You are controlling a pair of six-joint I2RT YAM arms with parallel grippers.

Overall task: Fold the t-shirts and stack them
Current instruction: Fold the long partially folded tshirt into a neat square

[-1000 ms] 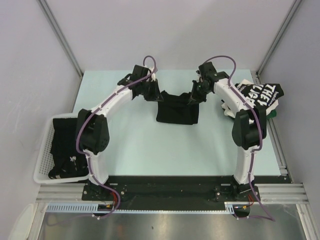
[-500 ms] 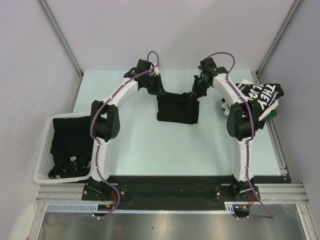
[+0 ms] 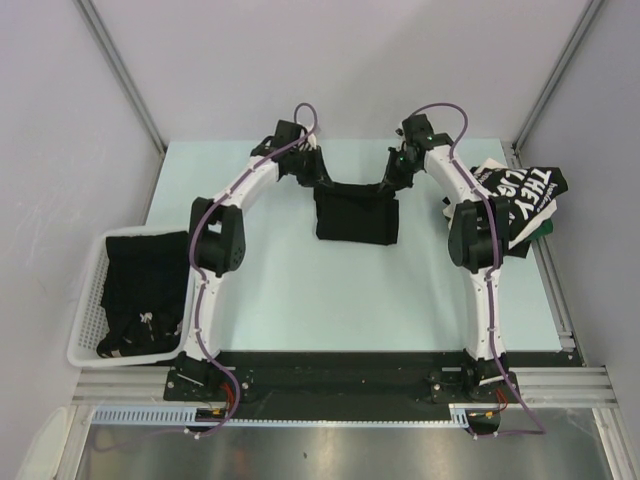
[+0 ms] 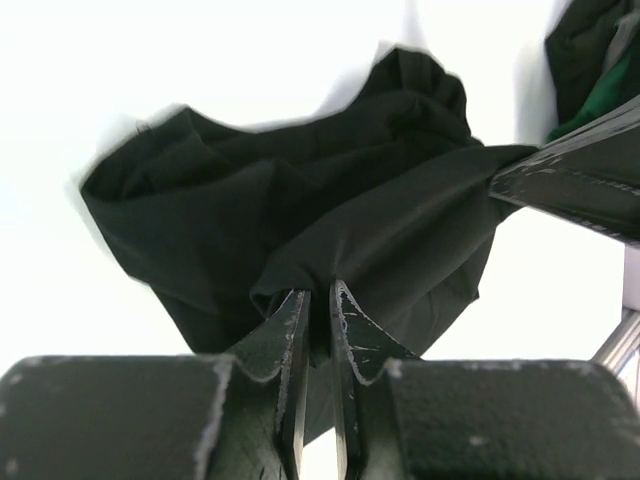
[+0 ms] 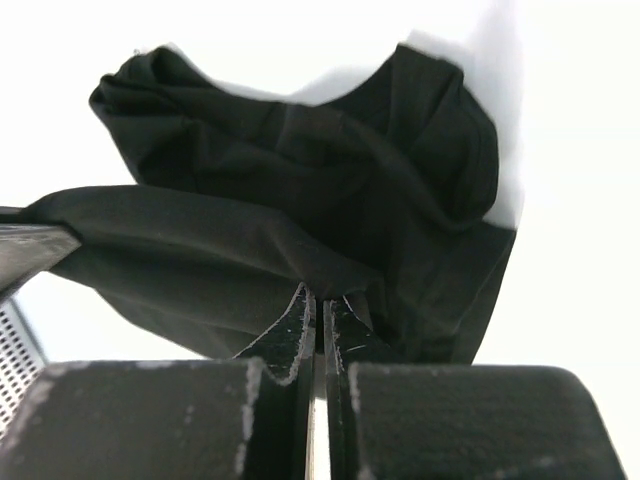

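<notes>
A plain black t-shirt (image 3: 356, 222) hangs in the middle of the far half of the table, its top edge stretched between my two grippers and its lower part bunched on the surface. My left gripper (image 3: 322, 187) is shut on the shirt's left top corner; the left wrist view shows the black cloth (image 4: 300, 200) pinched between the jaws (image 4: 318, 298). My right gripper (image 3: 386, 186) is shut on the right top corner, with fabric (image 5: 300, 180) caught at its fingertips (image 5: 321, 303). A crumpled heap of t-shirts (image 3: 520, 192), the top one with big white block lettering, lies at the right edge.
A white mesh basket (image 3: 88, 322) at the left table edge holds black clothing (image 3: 145, 292). Both arms arch high over the pale green table (image 3: 330, 300). Grey walls and metal rails close in the back and sides.
Both arms have moved down and toward the far edge. The left gripper is still about as far from the right one, and the held shirt hangs about as wide between them.
</notes>
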